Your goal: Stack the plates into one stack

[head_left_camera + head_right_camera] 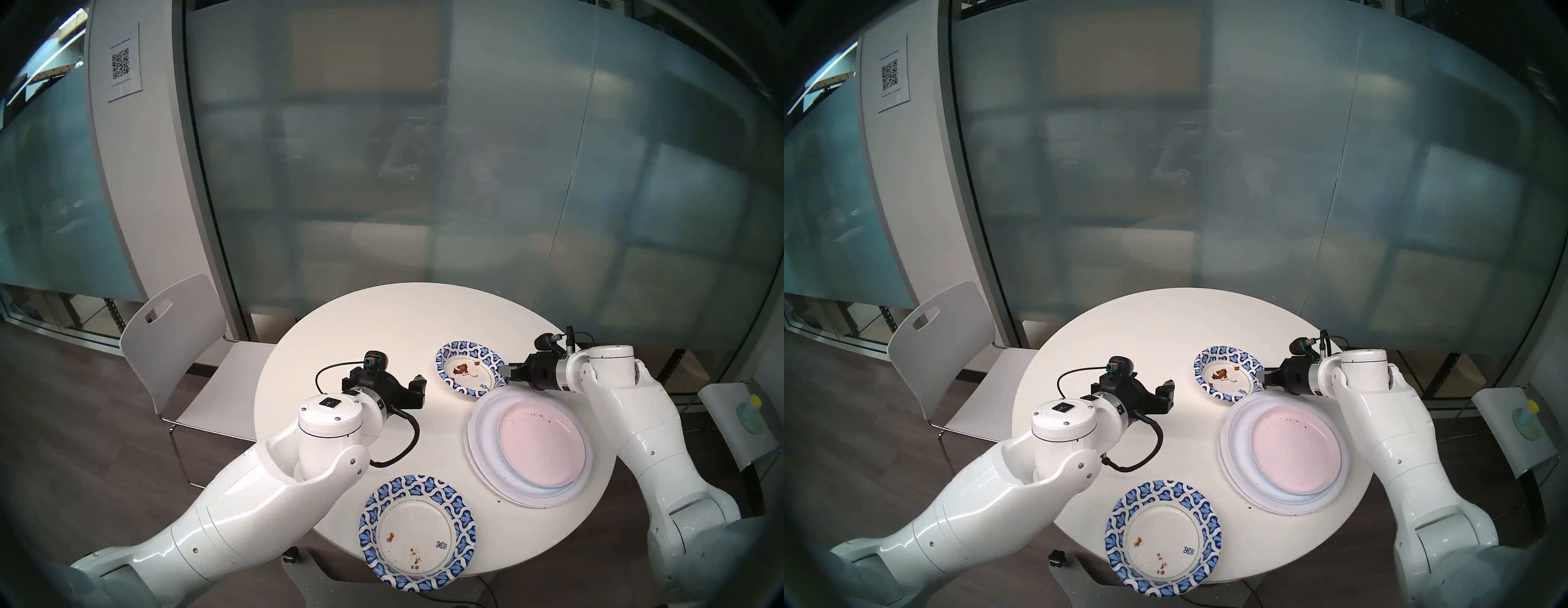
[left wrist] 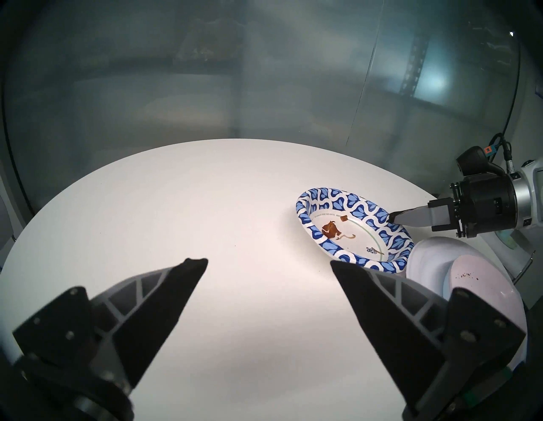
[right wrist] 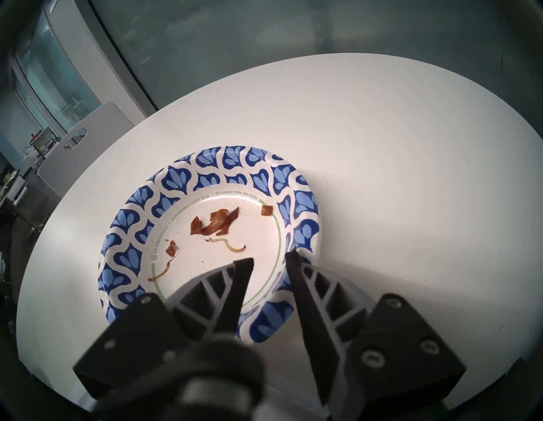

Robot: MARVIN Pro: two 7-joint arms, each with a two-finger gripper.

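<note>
The stack [image 1: 479,450] stands at the table's right: wide white plates below, a pale blue one, and a pale pink plate [image 1: 541,446] with crumbs on top. A small blue-and-white patterned bowl [image 1: 469,369] with brown food scraps sits just behind it. My right gripper [image 1: 507,373] is at the bowl's right rim, fingers a little apart, one inside and one outside the wall, as the right wrist view [image 3: 269,260] shows. A larger patterned plate [image 1: 418,535] overhangs the table's front edge. My left gripper [image 1: 420,388] is wide open and empty over the bare middle left.
The round white table [image 1: 339,339] ends close behind the bowl and to the right of the stack. A white chair [image 1: 178,339] stands at the table's left. A frosted glass wall is behind. A small stand with a yellow-capped item [image 1: 751,412] is at far right.
</note>
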